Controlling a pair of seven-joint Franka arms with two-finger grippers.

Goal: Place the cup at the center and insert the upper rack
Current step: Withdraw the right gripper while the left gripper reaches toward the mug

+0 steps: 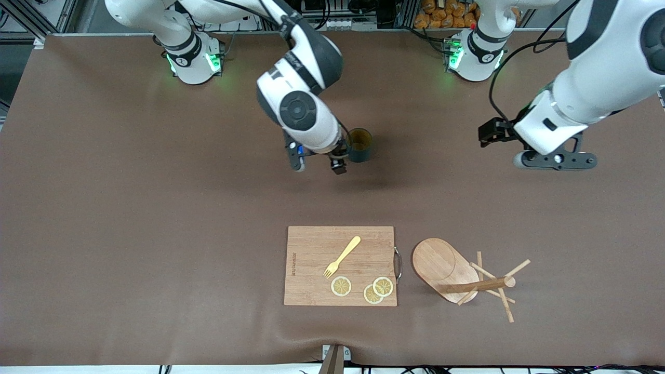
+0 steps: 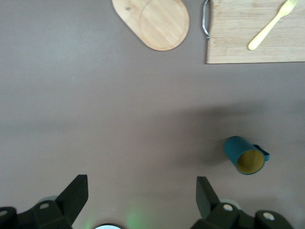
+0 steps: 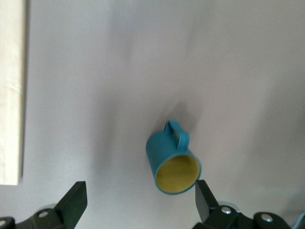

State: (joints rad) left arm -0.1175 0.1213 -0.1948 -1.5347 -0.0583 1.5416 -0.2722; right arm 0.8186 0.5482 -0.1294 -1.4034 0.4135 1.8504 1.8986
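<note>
Front view shows you the cup (image 1: pixel 359 145) standing upright on the bare table (image 1: pixel 130 208) about midway between the two arms' ends, farther from the camera than the board (image 1: pixel 340 266). The right gripper (image 1: pixel 317 165) is well above it, toward the right arm's end, with its jaws spread wide and nothing between them; by the look of it the cup has been set down and let go. The right wrist view agrees: the cup (image 3: pixel 172 163) stands free of both fingers.

The cup is a small teal mug, yellow inside, with a blocky handle. It looks empty.

Your left gripper (image 1: pixel 556 160) is moving over the table at the left arm's end, also fully open and holding nothing. That leaves it free for the rack (image 1: pixel 460 274), which stands upright beside the board, near the camera: its oval base lies flat on the table, its post stands upright and the pegs splay out toward the left arm's end. On the board rest a yellow fork (image 1: pixel 342 256) and three lemon slices (image 1: pixel 362 287).
</note>
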